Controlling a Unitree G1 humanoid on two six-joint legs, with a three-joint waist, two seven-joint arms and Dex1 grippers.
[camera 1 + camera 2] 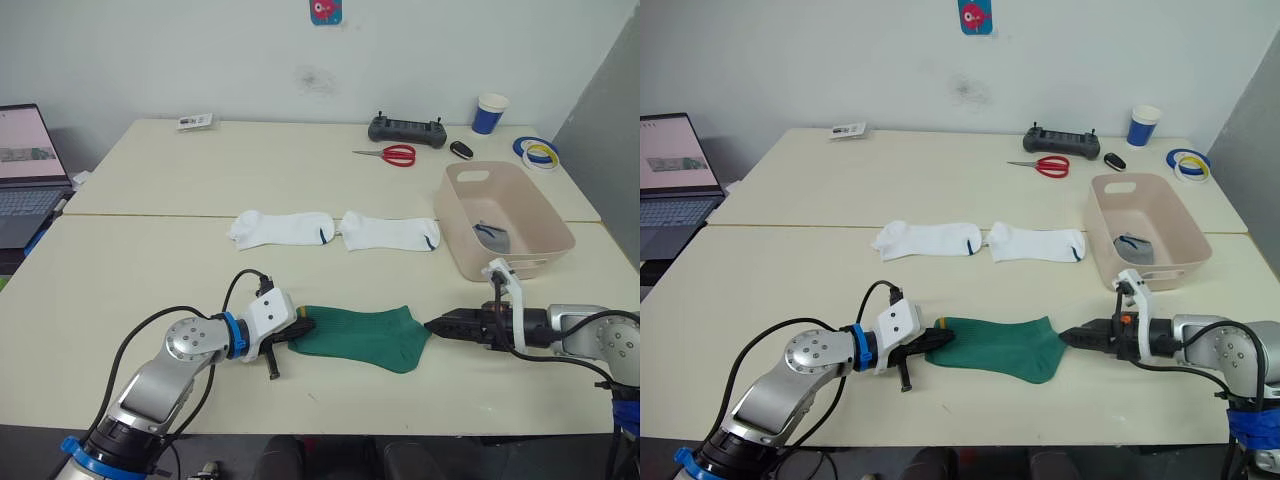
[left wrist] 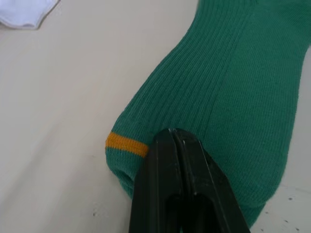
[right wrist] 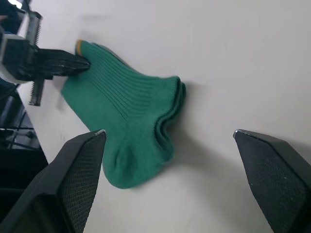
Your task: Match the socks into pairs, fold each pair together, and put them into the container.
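Our left arm bends at the elbow and reaches in low toward the middle. Our left gripper (image 1: 299, 328) lies flat, its two black fingers (image 2: 181, 184) pressed tight together — pinching the cuff end of the green sock (image 1: 365, 336). Our right arm reaches in low from the other side. Our right gripper (image 1: 432, 326) points at the left one, fingers (image 3: 82, 167) spread wide — touching nothing.

A robotics lab or office: pale tables (image 1: 150, 250) against a white wall, with a laptop (image 1: 25, 170), controller (image 1: 406, 130) and tape rolls (image 1: 537, 152).
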